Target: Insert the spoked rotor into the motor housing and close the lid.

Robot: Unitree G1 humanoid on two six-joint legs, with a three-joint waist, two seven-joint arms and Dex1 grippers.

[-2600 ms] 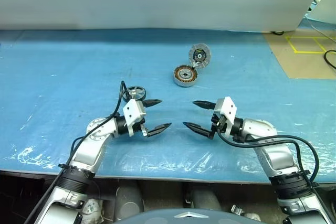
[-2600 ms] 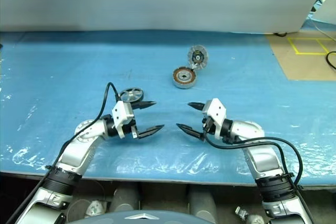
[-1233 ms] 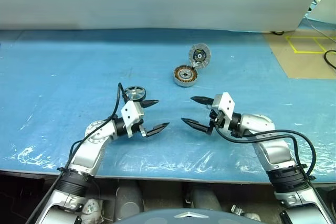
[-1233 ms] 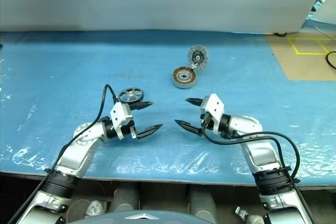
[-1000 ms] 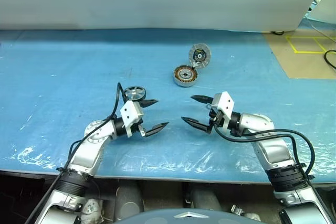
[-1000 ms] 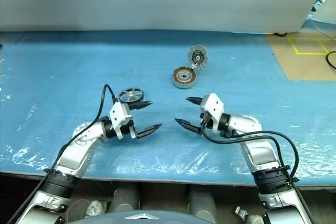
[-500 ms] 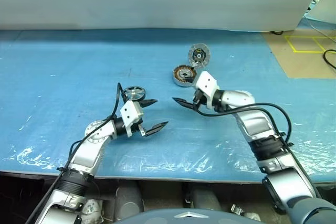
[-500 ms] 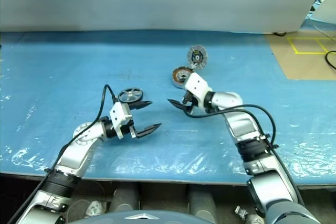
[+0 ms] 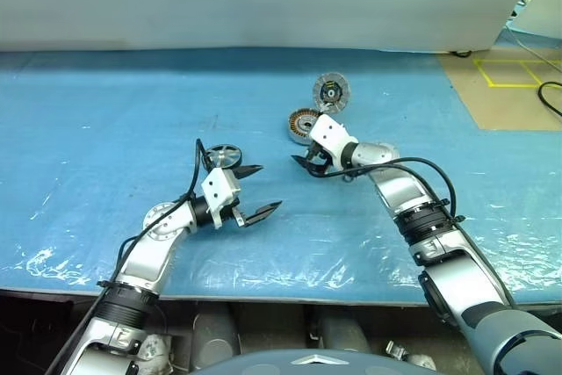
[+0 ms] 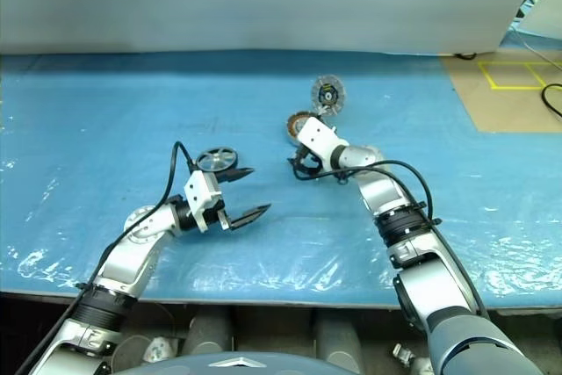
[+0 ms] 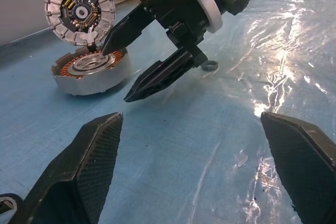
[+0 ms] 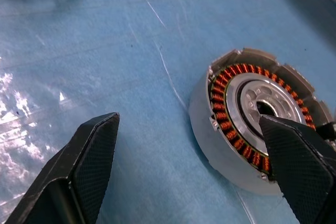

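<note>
Since the earlier frames our right arm has swung forward and inward from its near resting place, while our left arm has stayed where it was.

Starting from our right gripper: its two black fingers stand wide apart and hold nothing. We see them tipped slightly downward toward the blue table cover, with the motor housing just past the tips, on the far side. In the right wrist view the housing lies flat, its ring of copper windings facing up, and it sits off toward one finger and not centred between the two. Leaning against the housing's far edge is the lid, standing nearly upright and touching the housing.

Our left gripper is also spread and empty, hovering level above the cover and pointing to the right. The spoked rotor lies flat just on the far side of it, close to the upper finger, well apart from the housing, which is off to the right and farther away.

So we judge that the coming move turns on this: the rotor sits beside our left gripper and the housing beside our right. The left is plainly the nearer arm for lifting the rotor, and it would then have to carry it right and far to reach the housing, which the right gripper seems placed to steady.
</note>
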